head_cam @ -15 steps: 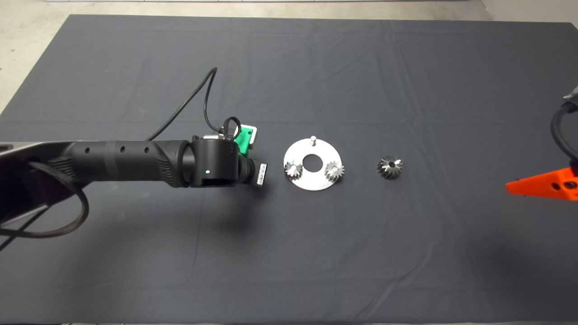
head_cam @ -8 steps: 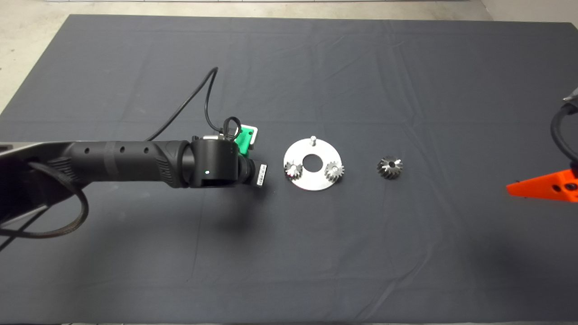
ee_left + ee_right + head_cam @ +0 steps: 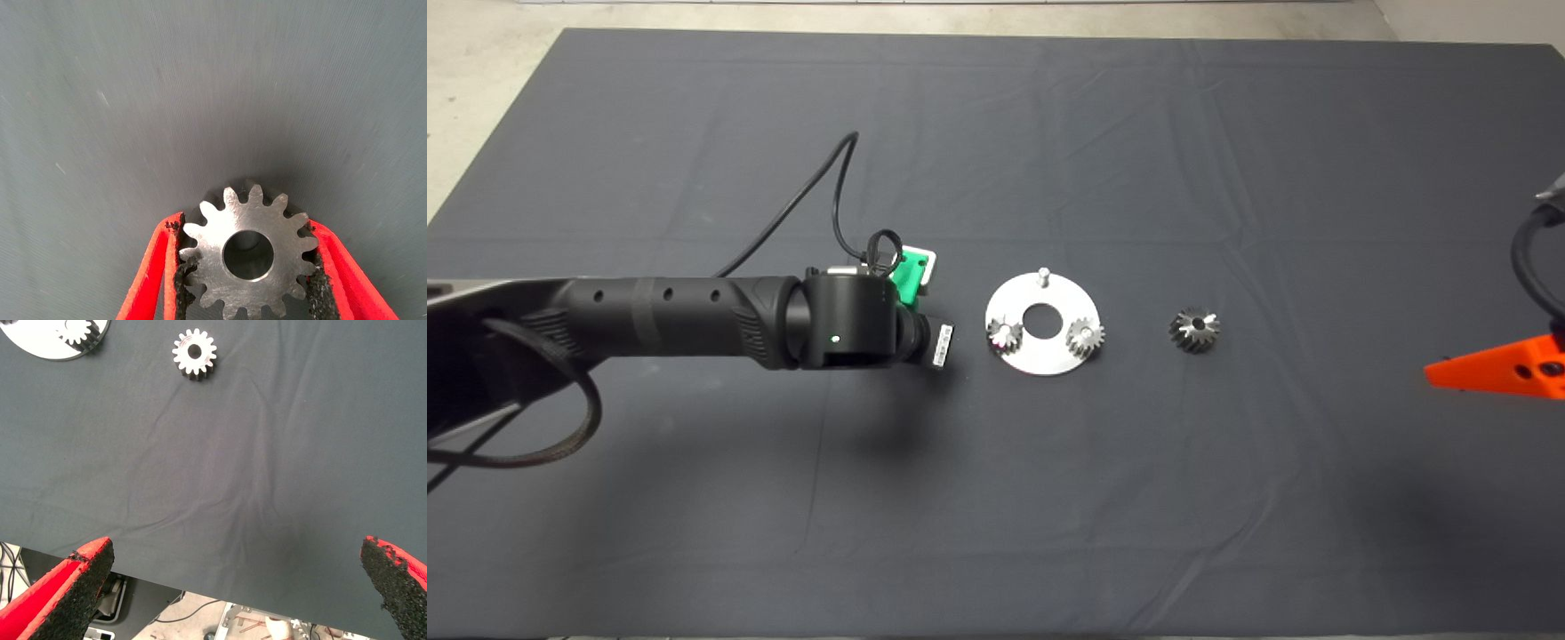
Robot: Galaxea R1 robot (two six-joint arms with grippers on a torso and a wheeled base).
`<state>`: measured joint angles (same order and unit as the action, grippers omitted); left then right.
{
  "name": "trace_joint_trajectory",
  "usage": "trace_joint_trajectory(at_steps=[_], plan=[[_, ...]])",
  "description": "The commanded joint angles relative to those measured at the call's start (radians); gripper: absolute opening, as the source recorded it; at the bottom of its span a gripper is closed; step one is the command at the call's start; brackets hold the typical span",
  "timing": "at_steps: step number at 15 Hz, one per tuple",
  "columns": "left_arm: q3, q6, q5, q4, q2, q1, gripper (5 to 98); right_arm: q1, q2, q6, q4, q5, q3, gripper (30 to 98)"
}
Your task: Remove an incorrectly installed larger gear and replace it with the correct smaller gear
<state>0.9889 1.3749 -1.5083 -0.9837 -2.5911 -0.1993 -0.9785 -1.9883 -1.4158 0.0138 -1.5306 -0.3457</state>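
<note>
Gears first: the larger gear (image 3: 1194,330) already lies on the mat to the right of the round plate (image 3: 1044,357), whose top peg (image 3: 1042,276) stands bare. We hold the smaller gear (image 3: 247,251) between our left gripper's (image 3: 247,267) pads, left of the plate; only the wrist view shows it, probably lifted. Our right gripper (image 3: 233,587) waits wide open, far right.

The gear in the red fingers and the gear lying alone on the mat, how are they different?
The smaller gear sits between the left gripper pads; the larger gear lies free on the mat, right of the round plate. The smaller gear looks flat with straight teeth and a wide round hole; the larger gear looks taller, with slanted teeth and a small hole. Both are grey metal.
</note>
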Motion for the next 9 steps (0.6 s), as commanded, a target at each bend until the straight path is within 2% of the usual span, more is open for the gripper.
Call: trace_joint_trajectory(at_steps=[1,2,4,5,7,9], plan=[[-0.043,0.004,-0.004,-0.006,-0.01,-0.13,32.9,-0.02,0.009,-0.008,0.034,-0.039,0.004,97.7],[-0.047,0.006,-0.004,0.01,-0.019,-0.161,32.9,-0.02,0.01,-0.009,0.034,-0.039,0.004,97.7],[-0.044,0.011,-0.01,0.082,-0.055,-0.211,32.9,-0.02,0.02,-0.009,0.035,-0.039,0.004,97.7],[-0.043,0.021,-0.01,0.105,-0.079,-0.216,32.9,-0.02,0.024,-0.009,0.035,-0.039,0.004,97.7],[-0.037,0.061,-0.01,0.115,-0.121,-0.217,32.9,-0.02,0.024,-0.009,0.035,-0.039,0.004,97.7],[0.027,0.082,-0.011,0.12,-0.192,-0.216,32.7,-0.02,0.024,-0.009,0.035,-0.039,0.004,97.7]])
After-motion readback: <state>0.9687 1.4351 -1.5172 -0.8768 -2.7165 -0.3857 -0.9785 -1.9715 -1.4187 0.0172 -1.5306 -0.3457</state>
